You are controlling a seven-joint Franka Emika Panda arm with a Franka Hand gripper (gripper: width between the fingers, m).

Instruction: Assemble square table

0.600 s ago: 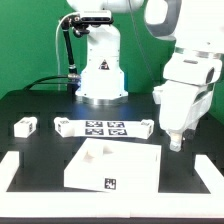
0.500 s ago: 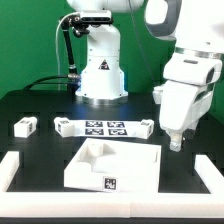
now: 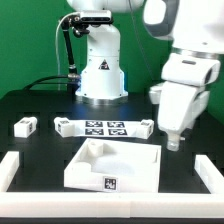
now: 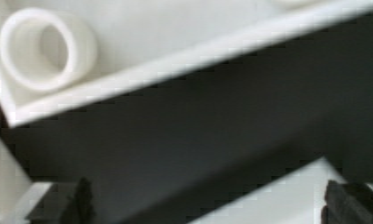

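The square table's panel (image 3: 112, 165) lies at the front middle of the black table, recessed face up, with a tag on its front side. My gripper (image 3: 175, 143) hangs to the exterior view's right of it, just above the tabletop, open and empty. In the wrist view, a panel corner (image 4: 147, 45) with a round hole (image 4: 41, 48) shows beyond the gripper (image 4: 208, 205). Its dark fingers (image 4: 58, 200) stand wide apart with only the tabletop and a white strip between them. Short white legs lie at the left (image 3: 25, 125) and beside the marker board (image 3: 143, 127).
The marker board (image 3: 105, 127) lies behind the panel. Long white border bars run along the front (image 3: 110, 197), left (image 3: 8, 168) and right (image 3: 215, 170). The robot base (image 3: 100, 70) stands at the back with cables to its left.
The arm has shifted slightly toward the exterior view's left. The gripper stays open and the parts have not moved.
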